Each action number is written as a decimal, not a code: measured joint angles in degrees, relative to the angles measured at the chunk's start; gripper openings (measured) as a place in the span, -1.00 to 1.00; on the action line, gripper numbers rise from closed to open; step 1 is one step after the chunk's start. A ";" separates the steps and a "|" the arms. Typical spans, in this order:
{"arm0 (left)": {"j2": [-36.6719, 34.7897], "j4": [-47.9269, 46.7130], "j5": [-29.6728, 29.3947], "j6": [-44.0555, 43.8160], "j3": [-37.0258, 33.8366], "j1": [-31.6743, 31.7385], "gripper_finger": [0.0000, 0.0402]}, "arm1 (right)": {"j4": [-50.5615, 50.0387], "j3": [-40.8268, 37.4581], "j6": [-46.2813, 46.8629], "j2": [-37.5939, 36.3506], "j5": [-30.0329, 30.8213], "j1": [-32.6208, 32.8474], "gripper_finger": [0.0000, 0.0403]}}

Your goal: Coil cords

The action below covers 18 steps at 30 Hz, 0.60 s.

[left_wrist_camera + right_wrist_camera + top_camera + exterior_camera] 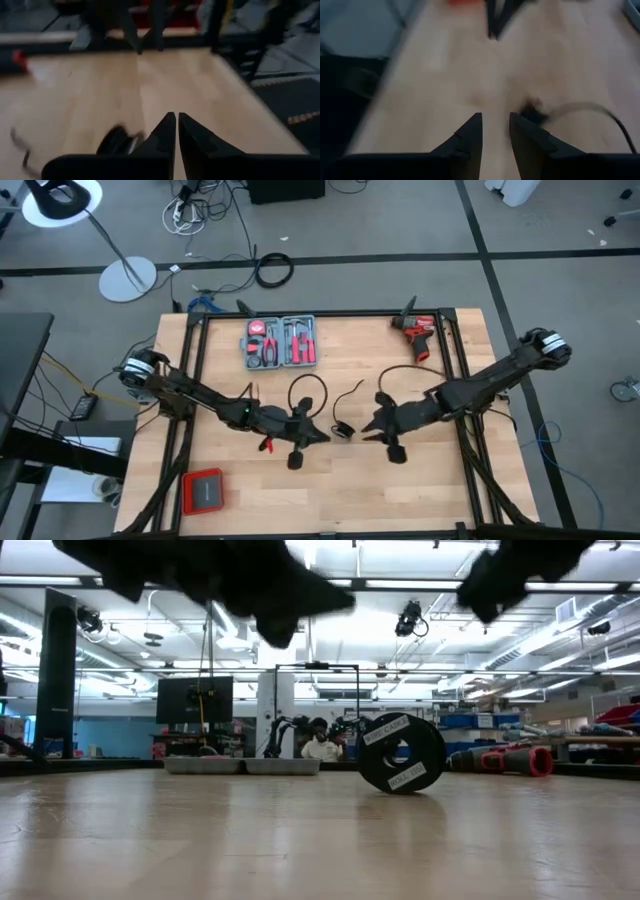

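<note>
While blur hides the cable [322, 405], the left jaws stand shut and the right slightly parted, pinching nothing.

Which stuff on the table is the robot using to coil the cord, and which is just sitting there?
For the job:
black cable with its round spool
left end effector, by the cable
right end effector, fingers slightly apart

Just lying about:
grey tool case
red drill
red-edged box
</note>
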 joint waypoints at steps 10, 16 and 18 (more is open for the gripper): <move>-10.28 9.21 0.68 3.99 -6.86 -1.47 -0.88 | 0.27 -1.78 -4.57 -15.12 4.20 0.35 -0.52; -7.50 25.17 0.50 -5.21 -15.81 -0.21 -0.88 | -1.28 -3.29 -4.18 -14.71 10.13 -0.05 -0.52; -5.97 27.17 0.32 -8.22 -16.49 0.41 -0.88 | -1.55 -4.48 -3.43 -13.87 12.41 -0.48 -0.52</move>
